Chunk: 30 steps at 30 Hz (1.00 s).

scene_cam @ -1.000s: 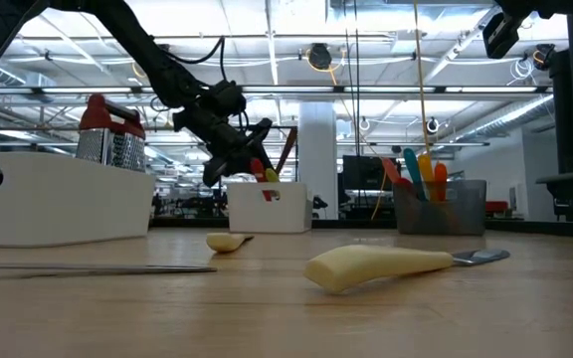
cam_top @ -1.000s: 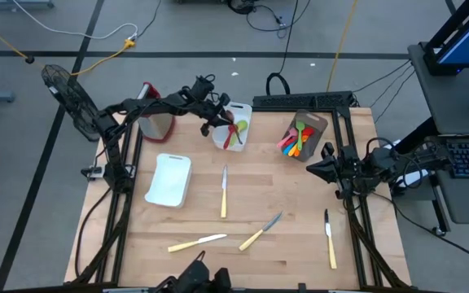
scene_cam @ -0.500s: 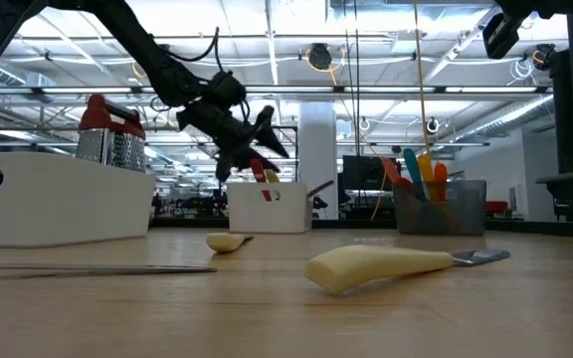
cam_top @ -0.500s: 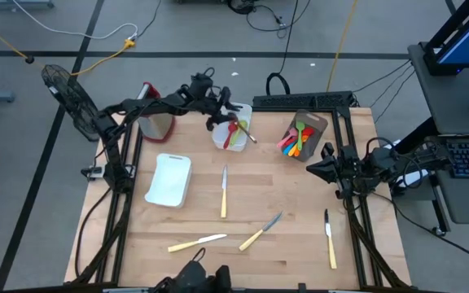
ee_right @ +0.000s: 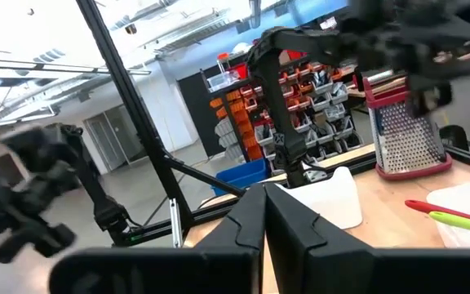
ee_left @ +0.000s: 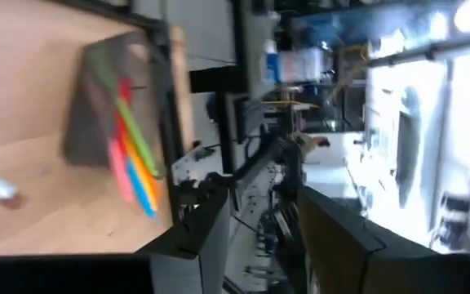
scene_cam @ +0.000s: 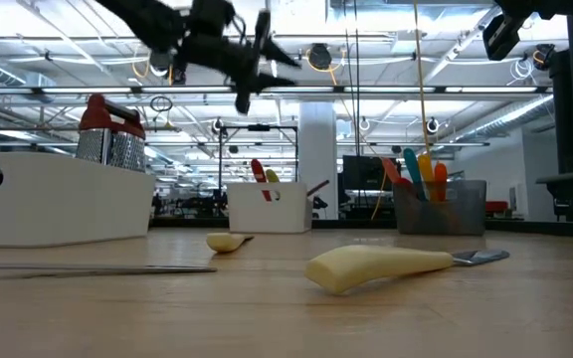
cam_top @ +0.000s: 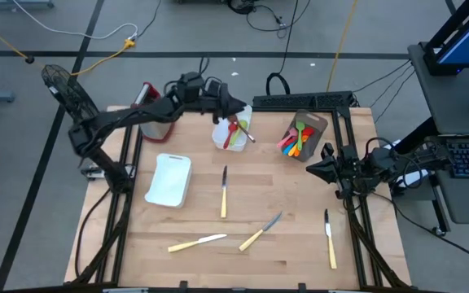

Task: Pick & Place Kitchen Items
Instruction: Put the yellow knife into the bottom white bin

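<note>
the left gripper hangs high over the far side of the wooden surface, just above the small white tub; its fingers stand apart and carry nothing. in that tub lie a red spoon and a green utensil. to the right, the brown holder keeps a bunch of coloured utensils, pink, orange, blue and green. four cream-handled knives lie flat on the surface: one in the middle, two near the front edge, one at the right. an empty white tray sits left of centre, and the red-topped grater stands at the far left. the right gripper waits at the right edge, fingers together.
</note>
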Tool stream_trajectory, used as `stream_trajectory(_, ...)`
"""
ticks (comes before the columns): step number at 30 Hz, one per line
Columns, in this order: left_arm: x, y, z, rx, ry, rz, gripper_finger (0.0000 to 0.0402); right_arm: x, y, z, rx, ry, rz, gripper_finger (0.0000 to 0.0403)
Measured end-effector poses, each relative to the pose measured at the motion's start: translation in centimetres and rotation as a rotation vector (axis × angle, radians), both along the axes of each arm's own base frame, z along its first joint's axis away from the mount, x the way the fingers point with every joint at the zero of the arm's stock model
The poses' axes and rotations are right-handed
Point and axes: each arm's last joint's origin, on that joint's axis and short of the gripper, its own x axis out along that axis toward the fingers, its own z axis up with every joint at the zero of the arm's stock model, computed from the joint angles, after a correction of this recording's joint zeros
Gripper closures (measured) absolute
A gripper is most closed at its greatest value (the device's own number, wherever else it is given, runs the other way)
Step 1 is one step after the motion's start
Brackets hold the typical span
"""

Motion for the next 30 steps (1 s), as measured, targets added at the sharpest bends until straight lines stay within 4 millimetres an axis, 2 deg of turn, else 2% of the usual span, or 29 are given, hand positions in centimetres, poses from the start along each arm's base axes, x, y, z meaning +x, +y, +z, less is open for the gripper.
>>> stream_trajectory(5, 1.1, -5.2, 2.2, 0.211, -0.031, -0.033, 0.0268, 0.0, 0.0, -0.4, -0.026, 0.036, -0.002, 0.0399)
stream_trajectory(9, 2.2, -9.7, 2.5, 0.303, -0.024, -0.117, 0.0275, 0.1, 0.0, -0.8, -0.025, 0.079, 0.0, 0.0399)
stream_trajectory(13, 3.1, -14.1, 1.4, 0.351, 0.087, -0.122, 0.0275, 0.1, 0.0, -0.9, -0.021, 0.088, 0.001, 0.0399)
stream_trajectory(18, 2.6, -18.5, -1.1, 0.334, 0.364, -0.073, 0.0275, 0.1, 0.0, -0.9, -0.046, 0.085, -0.002, 0.0399)
stream_trajectory(23, 1.6, -21.9, -2.4, 0.382, 0.516, 0.002, 0.0275, 0.1, 0.0, -0.8, -0.084, 0.075, -0.009, 0.0399)
stream_trajectory(30, 1.8, -24.5, -3.7, 0.448, 0.564, -0.009, 0.0275, 0.0, 0.0, -0.2, -0.084, 0.011, -0.019, 0.0399)
